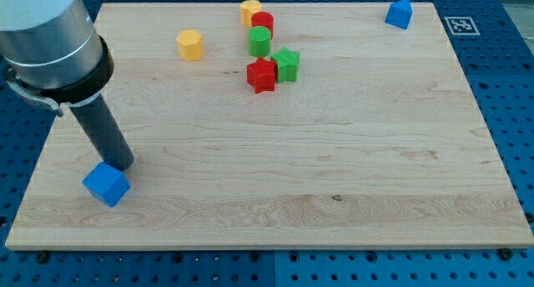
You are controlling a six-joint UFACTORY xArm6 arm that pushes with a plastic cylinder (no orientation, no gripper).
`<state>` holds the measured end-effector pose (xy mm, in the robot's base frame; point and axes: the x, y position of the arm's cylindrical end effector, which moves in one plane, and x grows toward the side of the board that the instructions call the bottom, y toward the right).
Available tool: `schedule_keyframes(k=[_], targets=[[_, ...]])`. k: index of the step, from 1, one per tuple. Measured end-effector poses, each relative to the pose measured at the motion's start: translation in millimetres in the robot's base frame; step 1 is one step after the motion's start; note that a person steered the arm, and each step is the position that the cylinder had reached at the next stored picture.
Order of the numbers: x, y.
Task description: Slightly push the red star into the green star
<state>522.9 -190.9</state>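
The red star (262, 75) is sitting in the upper middle of the wooden board (275, 170), and the green star (287, 64) is lying just to the view's right of it and a touch higher; the two look to be touching along their near points. The red star is lying flat. It has no real long axis, being about as wide as it is tall, and one of its points is aiming toward the view's top, though the exact heading is hard to read at this size.

Above the pair, a green cylinder (260, 42) is standing close by, with a red cylinder (263, 22) just above that and a yellow block (250, 10), rounded in shape, touching it near the board's top edge. A yellow hexagonal block (190, 45) is sitting alone toward the view's left, and a blue block (400, 13) is resting by the top right corner.

The arm is leaning in from the view's top left, and my tip (122, 166) is resting down at the lower left, right against the upper-right side of a blue cube (106, 184), well apart from both stars. There are no fingers to speak of here, only the bare dark rod, so nothing is being clamped or spread.
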Motion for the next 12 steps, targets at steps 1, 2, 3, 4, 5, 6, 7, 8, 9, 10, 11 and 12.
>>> schedule_keyframes(k=[1, 2, 3, 4, 5, 6, 7, 8, 9, 10, 11, 12], targets=[[-22.4, 4.5], [-24.8, 20.4], [-24.8, 20.4], [-33.3, 28.4], [-33.5, 55.8], [-37.6, 63.7], [-39.0, 88.4], [-39.0, 90.5], [-39.0, 91.9], [-39.0, 94.0], [-39.0, 94.0], [-39.0, 94.7]])
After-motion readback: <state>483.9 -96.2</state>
